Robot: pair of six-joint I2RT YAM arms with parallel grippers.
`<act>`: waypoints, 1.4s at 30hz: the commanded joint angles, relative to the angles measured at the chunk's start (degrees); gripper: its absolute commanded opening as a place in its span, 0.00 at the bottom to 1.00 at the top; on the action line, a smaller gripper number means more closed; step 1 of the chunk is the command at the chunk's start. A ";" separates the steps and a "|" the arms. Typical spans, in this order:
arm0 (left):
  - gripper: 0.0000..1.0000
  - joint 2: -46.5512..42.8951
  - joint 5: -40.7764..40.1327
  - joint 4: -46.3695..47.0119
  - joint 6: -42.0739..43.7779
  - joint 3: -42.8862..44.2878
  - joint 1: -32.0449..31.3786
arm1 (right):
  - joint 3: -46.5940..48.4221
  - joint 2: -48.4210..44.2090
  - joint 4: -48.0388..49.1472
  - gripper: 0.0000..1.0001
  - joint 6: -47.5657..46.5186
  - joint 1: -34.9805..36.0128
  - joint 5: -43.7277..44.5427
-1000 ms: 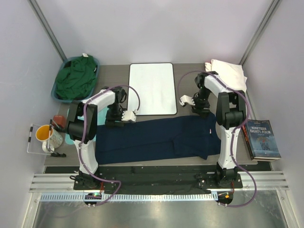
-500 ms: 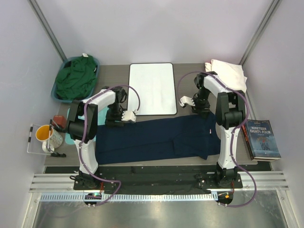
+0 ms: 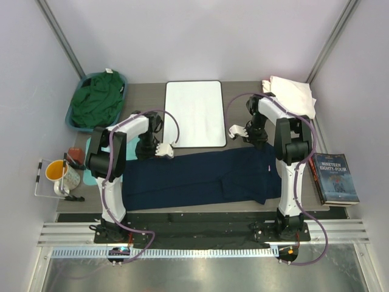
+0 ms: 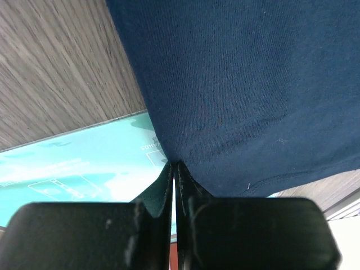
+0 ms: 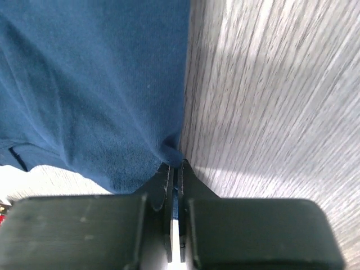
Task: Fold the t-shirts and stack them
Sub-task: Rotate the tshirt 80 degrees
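Observation:
A dark navy t-shirt (image 3: pixel 200 176) lies spread flat across the near half of the table. My left gripper (image 3: pixel 144 156) is down at its far left corner, and in the left wrist view the gripper (image 4: pixel 174 167) is shut on a pinch of navy cloth (image 4: pixel 242 84). At the shirt's far right edge, my right gripper (image 3: pixel 259 144) is likewise shut; the right wrist view shows the gripper (image 5: pixel 175 164) pinching a small fold of the navy shirt (image 5: pixel 95 84). A dark green t-shirt (image 3: pixel 97 98) fills a blue basket. A cream-white t-shirt (image 3: pixel 293 94) lies at the far right corner.
A white rounded board (image 3: pixel 194 112) lies flat at the back middle, just beyond the navy shirt. A teal mat (image 4: pixel 73 163) pokes out under the shirt's left end. An orange mug (image 3: pixel 58 172) in a wire rack stands at the left edge, a book (image 3: pixel 334 177) at the right.
Both grippers have gone from open to shut, each pinching the far edge of the navy shirt. The arms have barely shifted.

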 commanded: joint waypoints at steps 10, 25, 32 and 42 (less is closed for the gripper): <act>0.00 1.10 4.35 -4.63 -0.75 1.31 0.03 | 14.15 4.09 -2.93 0.01 3.65 0.94 0.61; 0.00 -3.55 5.84 -5.77 -2.42 2.10 0.12 | 24.26 6.12 6.66 0.01 5.06 5.16 1.49; 0.00 -10.48 7.51 -8.14 -3.22 0.61 -0.40 | 23.55 3.83 5.43 0.01 3.39 5.33 2.63; 0.00 -15.15 6.55 -9.11 -2.16 -5.98 -1.19 | 27.77 1.29 5.60 0.01 3.65 5.42 2.98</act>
